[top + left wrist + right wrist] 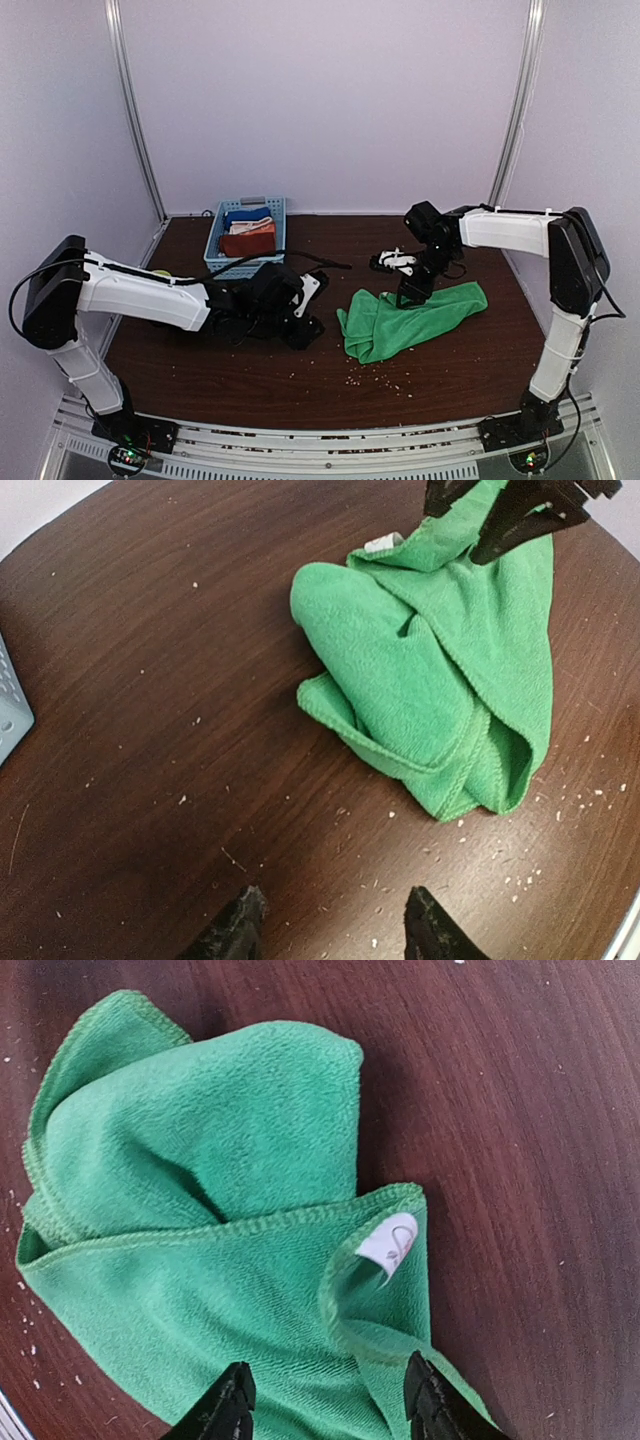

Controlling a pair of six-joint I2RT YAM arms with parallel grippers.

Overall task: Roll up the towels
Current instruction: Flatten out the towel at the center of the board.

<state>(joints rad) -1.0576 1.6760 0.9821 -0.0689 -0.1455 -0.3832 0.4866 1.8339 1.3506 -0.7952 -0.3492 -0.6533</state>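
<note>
Crumpled bright green cloth towel (410, 318) on dark wooden desk (250, 370); right jaws open over it, left jaws open beside it.

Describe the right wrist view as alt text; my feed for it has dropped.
A bright green towel lies loosely folded and bunched on a dark wooden table, a small white tag showing at one folded edge. The right gripper hangs over the towel's near edge, its two black fingertips apart.
</note>
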